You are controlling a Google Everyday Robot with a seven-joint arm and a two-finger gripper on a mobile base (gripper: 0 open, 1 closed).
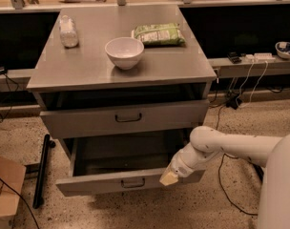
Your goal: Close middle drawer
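Observation:
The middle drawer (102, 185) is pulled far out of the grey cabinet, its deep tray open and empty. Its low front carries a small dark handle (133, 182). My gripper (169, 178) sits at the right part of that drawer front, with the cream fingertips together and pressed against its outer face. It holds nothing. The white arm (231, 149) reaches in from the right. The taller-fronted drawer (88, 123) above stands slightly open. The lowest drawer is hidden under the open one.
On the cabinet top (88, 73) stand a white bowl (124, 51), a green bag (158, 34) and a clear bottle (68, 31). A black bar (41, 171) and a cardboard box (4, 190) lie on the floor at left. Cables (231, 99) hang at right.

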